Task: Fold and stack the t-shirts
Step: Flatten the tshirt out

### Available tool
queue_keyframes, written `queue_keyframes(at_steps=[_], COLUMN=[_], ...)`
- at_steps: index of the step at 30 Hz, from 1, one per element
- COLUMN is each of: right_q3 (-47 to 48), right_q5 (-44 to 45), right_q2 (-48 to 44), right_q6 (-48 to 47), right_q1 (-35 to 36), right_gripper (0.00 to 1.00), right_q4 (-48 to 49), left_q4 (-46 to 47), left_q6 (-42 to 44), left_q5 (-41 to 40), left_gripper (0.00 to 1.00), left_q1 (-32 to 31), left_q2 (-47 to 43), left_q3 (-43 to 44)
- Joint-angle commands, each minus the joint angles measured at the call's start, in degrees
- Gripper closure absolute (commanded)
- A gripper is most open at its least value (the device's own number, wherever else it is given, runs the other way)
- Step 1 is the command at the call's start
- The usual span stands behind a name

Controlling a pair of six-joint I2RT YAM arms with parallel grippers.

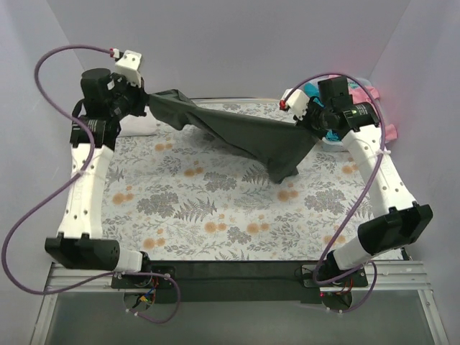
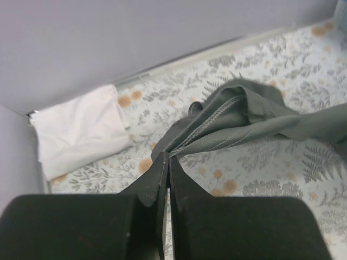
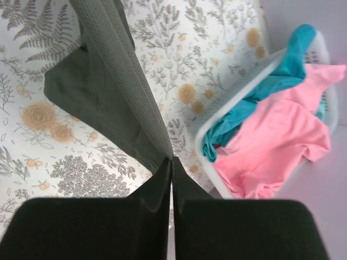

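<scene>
The floral table cloth (image 1: pixel 215 215) is covering the table in front of you. Above it, the dark charcoal t-shirt (image 1: pixel 244 133) is hanging stretched between your two arms, with a fold drooping toward the right. At far right, the white basket (image 3: pixel 198 132) is holding the pink t-shirt (image 3: pixel 276 141) and the teal t-shirt (image 3: pixel 255 100). At far left, the folded white t-shirt (image 2: pixel 81 135) is lying flat. Your left gripper (image 2: pixel 167 162) is clenching the charcoal shirt's stitched hem, and your right gripper (image 3: pixel 171 162) is pinching its opposite edge.
</scene>
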Motion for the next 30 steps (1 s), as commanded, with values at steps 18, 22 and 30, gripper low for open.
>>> queue_keyframes(at_steps=[18, 22, 30], right_q3=[10.75, 5.49, -13.2], right_q5=[4.17, 5.57, 8.04], right_q2=[-27.69, -24.1, -15.57], right_q6=[-1.56, -3.84, -10.52], right_q1=[0.19, 0.19, 0.1], right_gripper=[0.99, 0.99, 0.99], right_q4=[3.75, 8.84, 27.97], left_q4=[13.1, 13.27, 17.65], left_q6=[-1.49, 1.05, 2.91], left_q5=[-15.71, -14.14, -11.24], left_gripper=[1.0, 1.0, 1.0], left_q1=[0.33, 0.33, 0.33], left_q2=[-35.24, -32.16, -22.16], left_q3=[-3.66, -5.05, -18.84])
